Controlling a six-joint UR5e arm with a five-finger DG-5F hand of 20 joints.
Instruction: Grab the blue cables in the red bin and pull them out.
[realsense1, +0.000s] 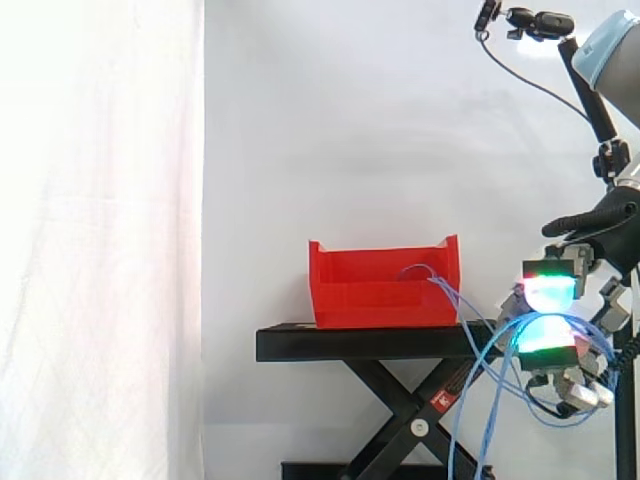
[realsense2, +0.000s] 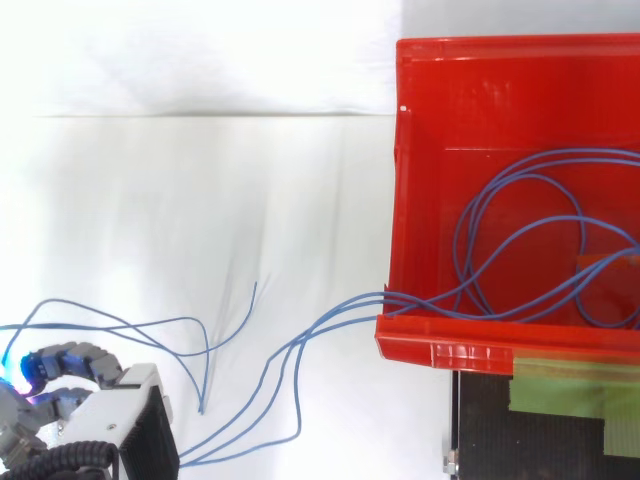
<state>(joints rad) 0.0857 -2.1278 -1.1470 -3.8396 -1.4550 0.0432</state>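
Robot hand (realsense2: 105, 425) is holding well clear of the red bin (realsense1: 385, 290), its fingers clamping the blue cables (realsense2: 320, 325). Strands are running over the bin's rim toward the hand because several loops are lying inside the bin; extraction is judged partial.

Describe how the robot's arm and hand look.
The arm has a pale blue-grey rounded joint cap. The hand is built of silver-grey metal segments with a black ribbed block behind them. Its fingers end in thick pads glowing green, white and cyan, with a red strip on one.
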